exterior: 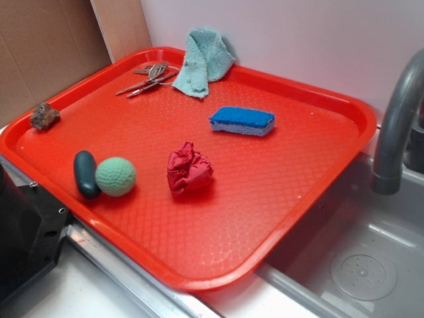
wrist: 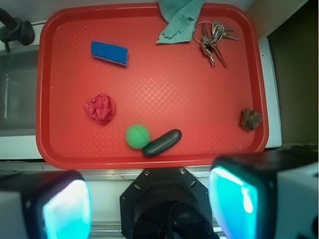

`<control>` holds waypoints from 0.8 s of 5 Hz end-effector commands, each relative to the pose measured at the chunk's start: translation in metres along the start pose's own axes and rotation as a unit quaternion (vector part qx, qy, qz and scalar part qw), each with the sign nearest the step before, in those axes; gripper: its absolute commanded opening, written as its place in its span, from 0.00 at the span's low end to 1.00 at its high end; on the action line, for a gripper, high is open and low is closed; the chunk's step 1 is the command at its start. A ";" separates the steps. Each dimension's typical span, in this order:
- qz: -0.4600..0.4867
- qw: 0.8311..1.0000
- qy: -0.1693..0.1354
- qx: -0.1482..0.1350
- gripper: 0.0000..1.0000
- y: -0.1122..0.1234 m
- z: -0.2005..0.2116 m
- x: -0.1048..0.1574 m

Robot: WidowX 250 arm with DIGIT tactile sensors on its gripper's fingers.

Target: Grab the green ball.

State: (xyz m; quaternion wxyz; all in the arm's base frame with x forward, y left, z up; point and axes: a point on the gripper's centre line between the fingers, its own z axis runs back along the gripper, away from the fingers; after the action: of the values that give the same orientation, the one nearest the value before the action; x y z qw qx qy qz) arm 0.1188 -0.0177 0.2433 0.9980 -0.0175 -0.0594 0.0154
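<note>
Item: small mint-green dimpled ball (wrist: pixel 137 136) on red plastic tray (exterior: pixel 265 199), touching dark teal oblong pebble (wrist: pixel 162 142); gripper (wrist: pixel 149 199) high above, fingers apart w/ nothing btwn, approach pending.

Soft, even daylight fills both views, bright on the red tray (exterior: pixel 318 172). Objects cast faint, short shadows toward five o'clock in the exterior view. The sink basin (exterior: pixel 371 265) carries pale glare. In the wrist view, the near fingers (wrist: pixel 65 206) blur, glowing cyan.
</note>
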 end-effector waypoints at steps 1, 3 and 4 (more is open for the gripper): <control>0.000 1.000 0.000 0.000 1.00 0.000 0.000 0.000; -0.251 0.962 0.107 0.030 1.00 -0.085 -0.091 -0.049; -0.251 0.962 0.107 0.030 1.00 -0.085 -0.091 -0.049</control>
State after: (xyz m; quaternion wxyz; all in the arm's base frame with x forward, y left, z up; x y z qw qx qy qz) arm 0.0902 -0.1084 0.1467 0.9703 0.0338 0.0512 -0.2340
